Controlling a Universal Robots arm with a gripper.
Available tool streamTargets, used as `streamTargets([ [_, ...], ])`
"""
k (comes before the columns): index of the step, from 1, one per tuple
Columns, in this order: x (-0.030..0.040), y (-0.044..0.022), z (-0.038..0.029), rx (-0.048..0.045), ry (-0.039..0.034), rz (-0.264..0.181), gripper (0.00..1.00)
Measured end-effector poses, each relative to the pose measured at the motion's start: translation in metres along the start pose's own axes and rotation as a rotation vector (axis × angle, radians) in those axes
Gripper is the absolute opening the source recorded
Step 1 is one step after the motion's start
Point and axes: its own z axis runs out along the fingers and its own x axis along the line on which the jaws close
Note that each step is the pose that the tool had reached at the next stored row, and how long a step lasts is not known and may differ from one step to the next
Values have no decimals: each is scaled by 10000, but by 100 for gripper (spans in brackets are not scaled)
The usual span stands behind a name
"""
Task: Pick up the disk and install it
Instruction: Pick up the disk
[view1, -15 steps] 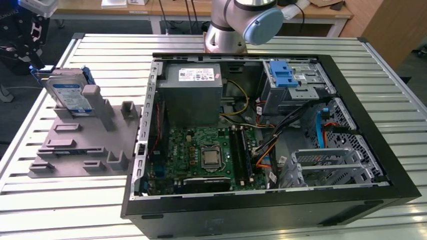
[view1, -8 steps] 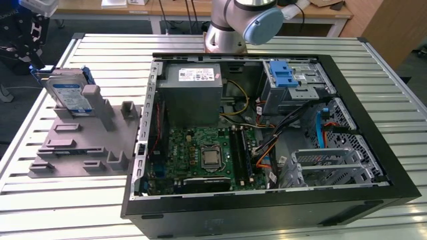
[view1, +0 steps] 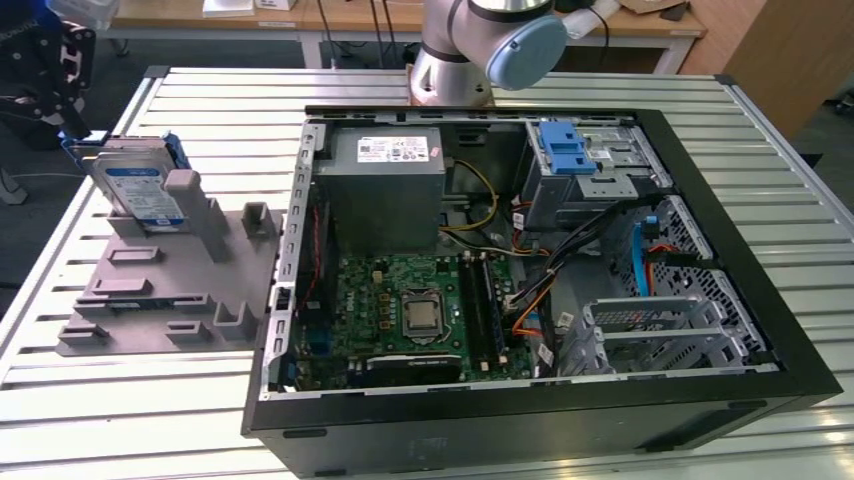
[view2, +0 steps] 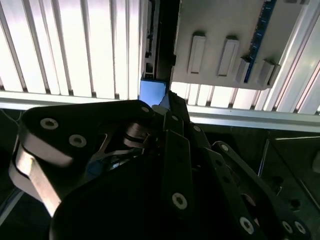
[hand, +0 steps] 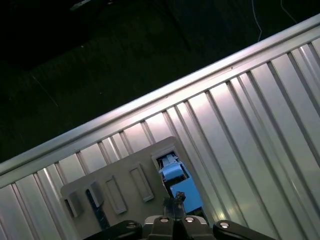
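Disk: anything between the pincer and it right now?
Nothing visible. In the first wrist view the pincer is close to the disk, which stands in a slot of the grey fixture. No cable, part or hand lies in the gap between them.

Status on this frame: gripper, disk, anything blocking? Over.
Gripper close by the disk. Disk upright in grey holder, outside the computer case, not installed. Nothing seen blocking it.
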Motion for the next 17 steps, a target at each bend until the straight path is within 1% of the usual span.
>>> streamTargets([
  [4,-101,49,4,4,-1,-4,11],
  [6,-108,53,8,3,4,-126,11],
  [17,-108,52,28,-6,88,-2095,11],
])
